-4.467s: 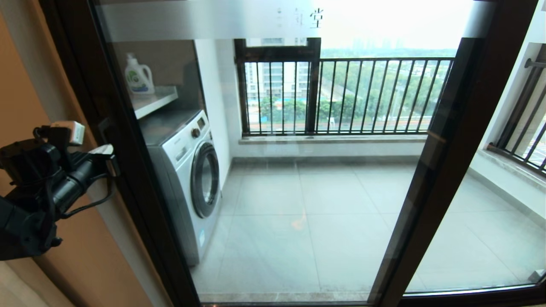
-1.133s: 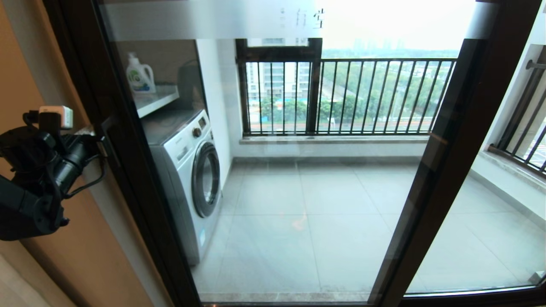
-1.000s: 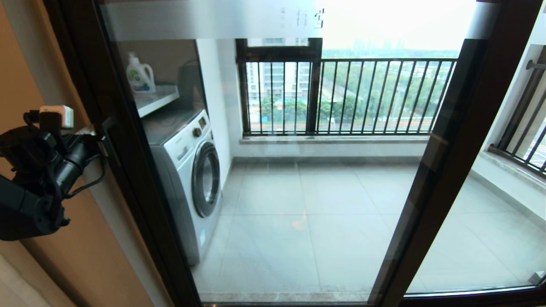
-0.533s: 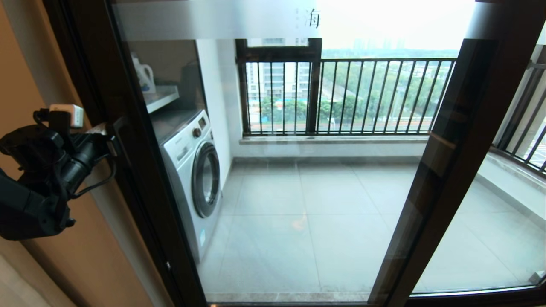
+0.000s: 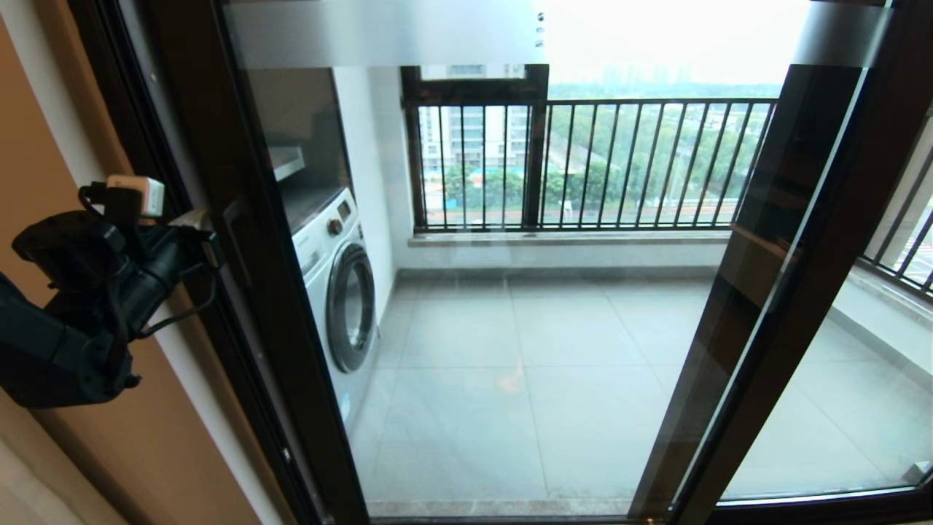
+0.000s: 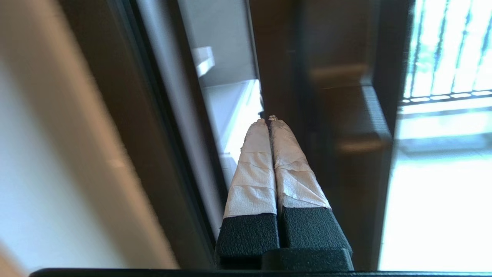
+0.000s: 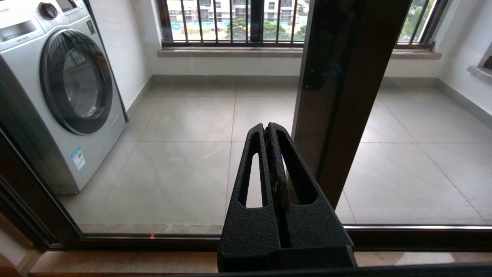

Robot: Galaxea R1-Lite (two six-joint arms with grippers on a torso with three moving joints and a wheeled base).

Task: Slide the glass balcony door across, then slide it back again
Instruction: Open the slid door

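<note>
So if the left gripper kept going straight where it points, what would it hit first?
Probably the glass balcony door. The left gripper, fingers shut, has its tips by the door's left frame edge, just beside the black bar handle. Whether they already touch the frame is unclear.

Daylight is admitted from twelve o'clock, where the sky is blown out white. The tall clear-glass balcony door in its dark frame is rendered backlit, nearly black. Straight edges are bowed outward. The left wrist view is blurred throughout.
</note>
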